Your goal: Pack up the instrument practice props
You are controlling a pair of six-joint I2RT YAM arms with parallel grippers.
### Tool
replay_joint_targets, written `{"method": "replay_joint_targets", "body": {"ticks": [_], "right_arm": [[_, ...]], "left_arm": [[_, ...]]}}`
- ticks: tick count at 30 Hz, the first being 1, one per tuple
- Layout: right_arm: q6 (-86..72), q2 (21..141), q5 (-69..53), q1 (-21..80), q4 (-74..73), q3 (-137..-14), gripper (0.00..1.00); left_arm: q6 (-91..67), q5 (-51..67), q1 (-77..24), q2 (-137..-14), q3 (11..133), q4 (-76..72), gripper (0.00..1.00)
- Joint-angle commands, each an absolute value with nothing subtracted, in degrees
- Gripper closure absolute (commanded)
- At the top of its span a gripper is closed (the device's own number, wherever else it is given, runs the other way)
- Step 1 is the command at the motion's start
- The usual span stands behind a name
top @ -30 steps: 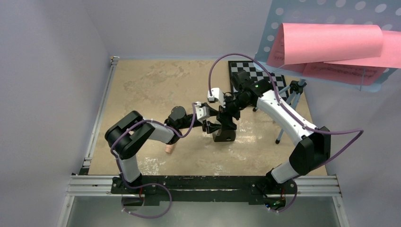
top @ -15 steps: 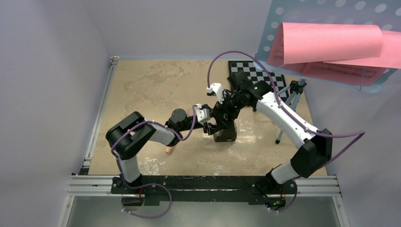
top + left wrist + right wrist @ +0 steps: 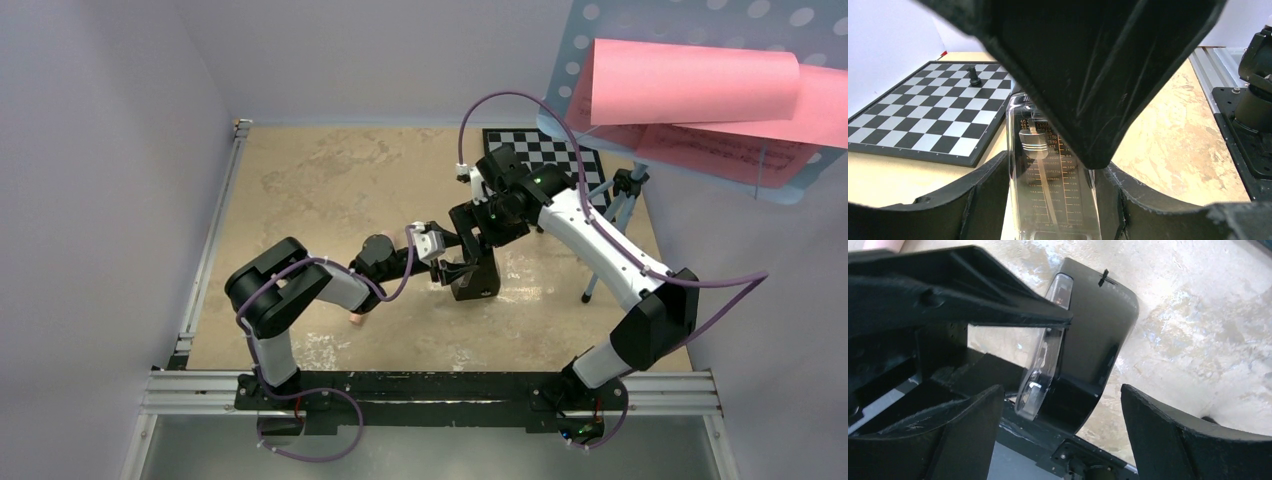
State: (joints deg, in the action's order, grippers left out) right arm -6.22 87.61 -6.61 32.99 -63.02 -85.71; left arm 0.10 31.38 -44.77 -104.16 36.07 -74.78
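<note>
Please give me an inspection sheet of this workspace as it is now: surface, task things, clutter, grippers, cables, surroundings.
Surface: beige mottled tabletop with paler worn patches.
Job's things: small black pyramid-shaped metronome at centre; light-blue perforated music stand at right holding pink sheet-music pages; peach-pink recorder mostly hidden under left arm.
Clutter: black-and-white chessboard at far edge, one black chess piece on it.
Grippers: left gripper shut on metronome; right gripper open, straddling it.
Cables: purple cables loop above both arms.
Surroundings: pale walls; aluminium rail at near edge.
</note>
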Motion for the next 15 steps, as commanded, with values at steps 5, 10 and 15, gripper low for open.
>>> {"method": "replay_joint_targets", "body": {"ticks": [5, 10, 15], "right_arm": [[-16.67, 92.78, -1.43, 32.33, -61.44, -90.23, 0.41], [-16.1, 93.66, -2.25, 32.16, -62.2, -89.03, 1.0], [-15.11, 92.63, -2.76, 32.16, -61.66, -87.0, 1.0]], "left_arm": [[4.4, 27.26, -43.94, -108.02, 32.95, -61.48, 0.5], [4.14, 26.27, -43.92, -108.03, 33.05, -61.26, 0.32], [3.46, 25.41, -43.87, -106.78, 31.07, -64.43, 0.01]]}}
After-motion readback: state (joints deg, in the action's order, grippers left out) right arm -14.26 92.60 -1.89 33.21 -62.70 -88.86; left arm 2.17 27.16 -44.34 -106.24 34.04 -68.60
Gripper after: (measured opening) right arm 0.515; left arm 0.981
